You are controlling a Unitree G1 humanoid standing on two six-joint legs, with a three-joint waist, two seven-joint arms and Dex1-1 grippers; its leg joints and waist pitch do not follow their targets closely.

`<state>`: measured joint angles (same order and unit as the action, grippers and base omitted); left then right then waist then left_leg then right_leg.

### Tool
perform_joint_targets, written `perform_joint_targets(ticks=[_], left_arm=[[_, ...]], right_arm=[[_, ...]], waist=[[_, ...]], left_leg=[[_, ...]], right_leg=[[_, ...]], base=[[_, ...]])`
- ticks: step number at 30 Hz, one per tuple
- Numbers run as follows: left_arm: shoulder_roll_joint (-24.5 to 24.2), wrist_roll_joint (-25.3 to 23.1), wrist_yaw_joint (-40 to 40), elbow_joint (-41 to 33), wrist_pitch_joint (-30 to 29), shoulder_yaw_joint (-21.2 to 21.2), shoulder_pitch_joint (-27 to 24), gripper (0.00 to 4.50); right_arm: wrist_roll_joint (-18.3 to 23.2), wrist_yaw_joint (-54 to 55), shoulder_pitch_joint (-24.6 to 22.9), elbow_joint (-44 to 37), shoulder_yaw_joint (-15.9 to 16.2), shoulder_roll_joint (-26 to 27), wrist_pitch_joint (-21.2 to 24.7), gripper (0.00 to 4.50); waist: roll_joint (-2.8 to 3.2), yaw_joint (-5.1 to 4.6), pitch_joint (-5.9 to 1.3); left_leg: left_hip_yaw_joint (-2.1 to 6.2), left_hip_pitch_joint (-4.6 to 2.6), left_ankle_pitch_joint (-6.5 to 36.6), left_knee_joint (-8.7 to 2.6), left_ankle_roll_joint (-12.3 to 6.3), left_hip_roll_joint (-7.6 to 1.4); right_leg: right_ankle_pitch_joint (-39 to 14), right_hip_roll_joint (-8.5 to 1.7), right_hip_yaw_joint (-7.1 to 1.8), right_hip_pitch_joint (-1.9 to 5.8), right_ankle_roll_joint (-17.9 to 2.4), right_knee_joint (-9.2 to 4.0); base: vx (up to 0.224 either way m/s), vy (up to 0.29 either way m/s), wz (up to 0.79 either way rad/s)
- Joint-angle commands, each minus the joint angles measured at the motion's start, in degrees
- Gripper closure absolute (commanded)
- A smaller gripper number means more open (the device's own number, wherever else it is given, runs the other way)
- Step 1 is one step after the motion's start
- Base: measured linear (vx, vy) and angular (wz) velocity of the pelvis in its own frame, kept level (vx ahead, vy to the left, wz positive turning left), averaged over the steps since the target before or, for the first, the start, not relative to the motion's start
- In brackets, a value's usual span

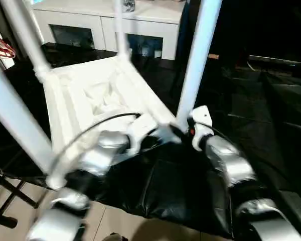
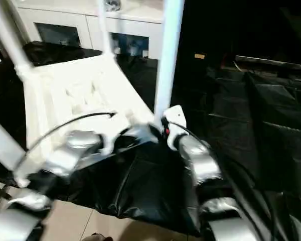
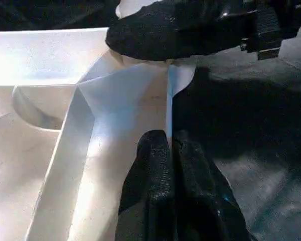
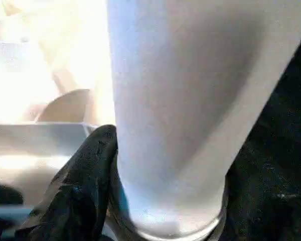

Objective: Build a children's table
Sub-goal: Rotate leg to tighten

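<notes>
Four legs (image 1: 196, 60) cropped overhead, tabletop (image 1: 98, 95) blurred

Both silver forearms ran up from the bottom edge of the head view and converged near frame center. Left gripper (image 3: 168, 145) was closed tight, black fingers pressed together, tips pinching a thin edge. Right gripper (image 4: 165, 191) had its jaws spread wide around a thick tube, one black finger (image 4: 85, 186) flat against its side.

Upturned children's table (image 1: 98, 95) rests on black sheet (image 1: 165, 188).
</notes>
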<state>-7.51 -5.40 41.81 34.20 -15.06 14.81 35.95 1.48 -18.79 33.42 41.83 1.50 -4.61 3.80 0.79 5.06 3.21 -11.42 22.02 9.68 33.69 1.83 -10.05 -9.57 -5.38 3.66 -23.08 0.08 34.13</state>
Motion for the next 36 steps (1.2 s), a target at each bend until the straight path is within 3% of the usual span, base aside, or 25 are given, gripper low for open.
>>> perform_joint_targets(ticks=[1,3,9,16,22,26,31,36], left_arm=[[3.4,1.6,-2.3,-0.3,2.1,-0.4,2.3,4.5],[3.6,1.4,-1.6,-0.2,3.0,0.1,2.3,4.5],[1.0,2.5,3.6,-2.7,3.9,0.7,0.4,4.5],[-3.6,5.1,12.7,-6.6,4.4,0.9,-2.1,4.5],[-8.1,6.6,20.7,-8.0,6.9,1.3,-3.2,4.5],[-10.6,8.5,26.1,-10.0,6.6,1.2,-4.2,4.5],[-13.2,9.7,31.0,-11.5,5.7,1.3,-5.1,4.5],[-14.7,10.2,32.7,-12.0,5.5,1.9,-5.4,4.5]], right_arm=[[-0.4,-2.4,0.1,1.3,2.7,3.3,-0.3,1.46],[0.2,-3.5,0.4,1.2,2.2,3.2,-0.7,1.11],[0.7,-6.5,0.8,0.7,1.6,0.0,-3.2,0.66],[1.5,-21.5,-0.2,-3.1,4.1,-7.2,-5.7,0.66],[2.1,-36.9,-2.2,-7.1,8.5,-13.1,-5.1,0.66],[3.1,-42.1,-2.8,-8.4,9.7,-15.1,-4.6,0.66],[4.5,-45.9,-3.2,-10.0,9.6,-15.8,-3.5,1.24],[5.4,-48.4,-3.8,-11.5,9.9,-16.4,-2.4,1.54]], waist=[[-0.44,0.03,-4.07],[-0.38,0.12,-4.09],[-0.34,0.01,-4.09],[-0.47,0.37,-4.07],[-0.61,0.67,-4.05],[-0.58,0.77,-4.04],[-0.48,1.08,-3.96],[-0.45,1.44,-4.01]], left_leg=[[1.58,-1.3,15.5,-4.28,-0.11,-2.91],[1.55,-1.28,14.8,-4.24,-0.64,-2.93],[1.6,-1.21,15.5,-4.31,-0.86,-3.04],[1.43,-1.15,13.7,-4.06,-2.72,-3.27],[1.46,-0.97,13.4,-4.03,-3.1,-3.36],[1.31,-1.15,13.3,-3.95,-3.31,-3.47],[1.27,-1.37,14.4,-4.1,-2.58,-3.61],[1.32,-1.46,14.7,-4.2,-1.93,-3.61]], right_leg=[[-15.8,-3.61,-2.43,2.11,-11.0,-4.33],[-14.9,-3.58,-2.42,2.12,-11.3,-4.24],[-15.3,-3.61,-2.35,2.27,-11.6,-4.2],[-13.2,-3.63,-2.36,2.35,-12.7,-3.85],[-13.0,-3.57,-2.27,2.62,-13.1,-3.61],[-12.8,-3.63,-2.29,2.35,-14.3,-3.46],[-14.1,-3.51,-2.36,2.1,-14.2,-3.49],[-14.0,-3.5,-2.37,2.07,-13.9,-3.41]], base=[[0.0,0.0,0.0],[0.0,0.0,0.0],[0.0,0.0,0.0],[0.0,0.0,0.0],[0.0,0.0,0.0],[0.0,0.0,0.0],[0.0,0.0,0.0],[0.0,0.0,0.0]])
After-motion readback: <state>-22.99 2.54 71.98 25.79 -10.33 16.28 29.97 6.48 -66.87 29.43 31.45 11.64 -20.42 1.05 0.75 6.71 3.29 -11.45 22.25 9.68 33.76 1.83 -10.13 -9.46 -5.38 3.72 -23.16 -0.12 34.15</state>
